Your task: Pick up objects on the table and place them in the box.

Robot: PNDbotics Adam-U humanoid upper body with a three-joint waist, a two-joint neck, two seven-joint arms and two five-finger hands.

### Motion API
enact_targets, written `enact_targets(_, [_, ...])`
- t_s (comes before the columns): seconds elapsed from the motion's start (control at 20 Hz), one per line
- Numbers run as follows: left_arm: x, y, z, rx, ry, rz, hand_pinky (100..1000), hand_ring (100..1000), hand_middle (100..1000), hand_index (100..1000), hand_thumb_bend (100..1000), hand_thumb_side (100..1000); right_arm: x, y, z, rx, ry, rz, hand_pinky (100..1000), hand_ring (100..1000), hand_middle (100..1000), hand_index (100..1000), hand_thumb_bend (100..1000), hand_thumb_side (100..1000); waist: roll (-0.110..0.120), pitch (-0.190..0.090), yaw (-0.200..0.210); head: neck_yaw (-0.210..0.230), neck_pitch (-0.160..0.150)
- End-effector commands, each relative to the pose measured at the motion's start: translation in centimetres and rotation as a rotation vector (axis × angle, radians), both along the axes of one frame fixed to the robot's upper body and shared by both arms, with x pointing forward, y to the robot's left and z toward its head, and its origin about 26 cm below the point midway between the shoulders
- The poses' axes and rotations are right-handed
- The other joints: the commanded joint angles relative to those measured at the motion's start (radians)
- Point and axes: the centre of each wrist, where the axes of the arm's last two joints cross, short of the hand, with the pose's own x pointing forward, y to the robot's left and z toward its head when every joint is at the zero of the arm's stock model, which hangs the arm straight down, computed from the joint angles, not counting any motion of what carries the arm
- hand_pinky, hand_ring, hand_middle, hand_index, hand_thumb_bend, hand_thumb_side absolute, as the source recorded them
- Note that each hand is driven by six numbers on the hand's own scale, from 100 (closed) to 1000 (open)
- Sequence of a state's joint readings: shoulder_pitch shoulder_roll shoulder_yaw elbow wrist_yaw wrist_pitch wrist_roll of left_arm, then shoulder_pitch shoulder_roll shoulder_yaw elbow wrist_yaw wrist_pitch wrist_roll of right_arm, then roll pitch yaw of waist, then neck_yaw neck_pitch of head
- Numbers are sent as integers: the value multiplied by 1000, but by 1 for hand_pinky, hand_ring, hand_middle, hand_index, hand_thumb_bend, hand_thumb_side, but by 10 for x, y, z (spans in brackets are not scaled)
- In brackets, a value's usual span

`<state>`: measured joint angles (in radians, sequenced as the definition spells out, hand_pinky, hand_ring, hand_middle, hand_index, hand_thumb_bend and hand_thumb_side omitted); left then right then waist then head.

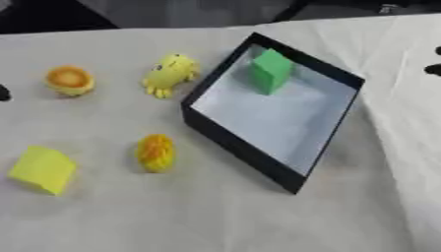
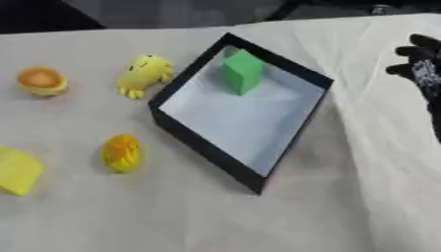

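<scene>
Nearest the counter's (image 1: 215, 216) near edge, a yellow block (image 1: 41, 170) and an orange-yellow toy (image 1: 156, 152) are seen in the left eye view, left of the box (image 1: 241, 142) holding a green block (image 1: 271, 70). In the right eye view, the right hand (image 2: 424, 66) is shown spread at the right edge, empty, with open counter between it and the box; every loose object lies left of the box.

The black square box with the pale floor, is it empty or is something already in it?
Not empty. The black square box holds one green block, resting on its pale floor near the far corner; the rest of that floor is bare.
</scene>
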<state>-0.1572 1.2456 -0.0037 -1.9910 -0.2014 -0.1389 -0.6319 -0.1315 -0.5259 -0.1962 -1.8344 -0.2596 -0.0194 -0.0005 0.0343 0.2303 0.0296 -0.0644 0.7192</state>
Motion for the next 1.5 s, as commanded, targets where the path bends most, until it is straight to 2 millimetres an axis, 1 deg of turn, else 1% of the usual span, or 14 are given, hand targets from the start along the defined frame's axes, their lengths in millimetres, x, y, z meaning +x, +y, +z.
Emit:
enact_targets(0.05, [-1,-6,14,150,-20,-16,839,861,844,894,544,598,-1,-3,13,-52,-25,4,878,685,753,872,100,585,12,-32,4,-7,-13])
enact_targets(0.1, [0,-8,15,196,-50,-27,831,869,841,887,638,531,-1,-3,13,-54,-24,7,878,685,753,873,100,586,13,-32,5,-6,-13])
enact_targets(0.15, [0,-9,14,237,-77,-39,830,869,842,887,645,524,-1,-3,13,-55,-23,9,878,685,753,873,100,586,15,-32,5,-5,-14])
enact_targets(0.2, [1,-10,10,268,-96,-52,829,872,844,886,683,447,-1,-2,13,-56,-22,12,878,685,753,872,100,587,15,-32,3,-4,-15])
enact_targets(0.25, [2,-10,6,288,-113,-69,832,874,847,889,697,402,0,-2,13,-57,-21,14,878,684,753,872,100,588,16,-31,2,-1,-16])
enact_targets(0.3, [4,-8,1,294,-123,-84,842,880,851,898,699,291,0,-2,13,-57,-20,14,878,684,753,872,100,589,17,-31,-1,2,-18])
enact_targets(0.35, [7,-5,-4,292,-125,-93,850,884,852,898,693,224,0,-2,13,-57,-19,14,877,684,753,872,100,589,17,-30,-3,4,-19])
enact_targets(0.4, [10,-1,-9,282,-115,-91,863,886,847,893,654,100,0,-2,12,-57,-19,14,877,684,752,872,100,591,17,-29,-5,6,-19])
enact_targets(0.5, [17,11,-17,249,-77,-61,868,879,831,880,611,100,0,-2,12,-56,-17,14,877,683,752,872,100,593,18,-27,-8,10,-19])
enact_targets(0.55, [20,16,-19,237,-64,-45,868,878,829,879,608,100,0,-2,12,-56,-16,14,877,683,752,871,100,593,18,-26,-10,12,-19])
enact_targets(0.7, [27,28,-24,182,-34,-6,876,867,819,872,542,100,0,-2,11,-55,-15,14,877,683,752,871,100,592,18,-25,-12,15,-19])
enact_targets(0.85, [34,35,-25,131,-2,13,882,863,820,874,520,100,0,-1,12,-55,-16,15,877,683,752,871,100,593,16,-25,-14,23,-19])
enact_targets(1.25, [45,39,-24,73,26,28,881,856,817,879,508,100,1,-1,10,-52,-10,20,877,682,753,871,100,596,13,-25,-16,38,-27])
enact_targets(1.5, [51,36,-22,38,26,23,883,852,818,876,512,100,1,0,10,-54,-11,24,877,682,753,872,100,594,12,-24,-19,91,-31])
